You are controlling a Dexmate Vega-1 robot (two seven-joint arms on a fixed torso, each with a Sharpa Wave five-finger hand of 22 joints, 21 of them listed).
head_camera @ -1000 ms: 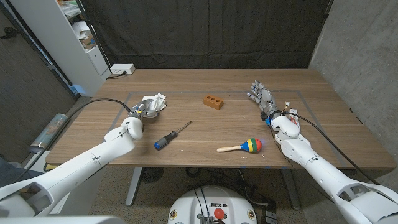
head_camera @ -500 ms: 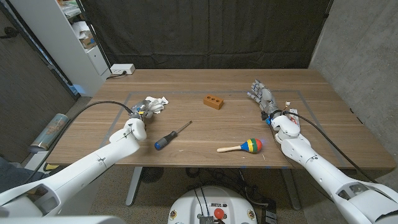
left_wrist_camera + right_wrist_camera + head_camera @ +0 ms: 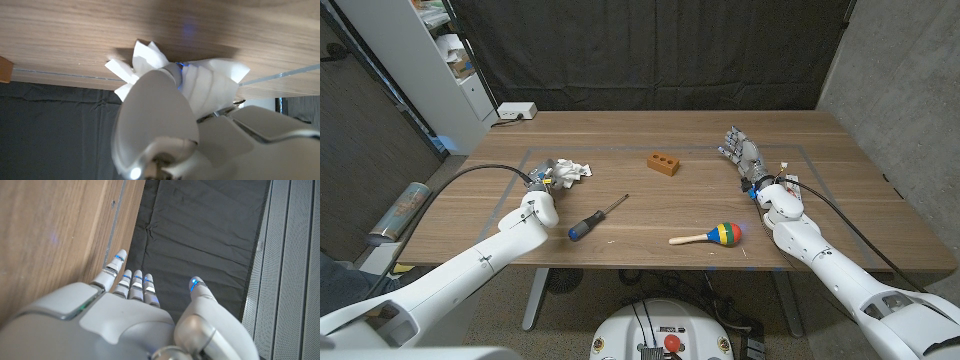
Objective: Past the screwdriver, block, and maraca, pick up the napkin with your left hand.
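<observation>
left robot hand (image 3: 542, 179) pinches the napkin (image 3: 570, 171) at the far left of the desk (image 3: 620, 240). risk: thin crumpled paper may slip out or tear. fingers hidden under the napkin, contact unclear. screwdriver (image 3: 596, 217), block (image 3: 663, 163), maraca (image 3: 708, 236) lie untouched. right robot hand (image 3: 740, 154) spread, idle.
</observation>
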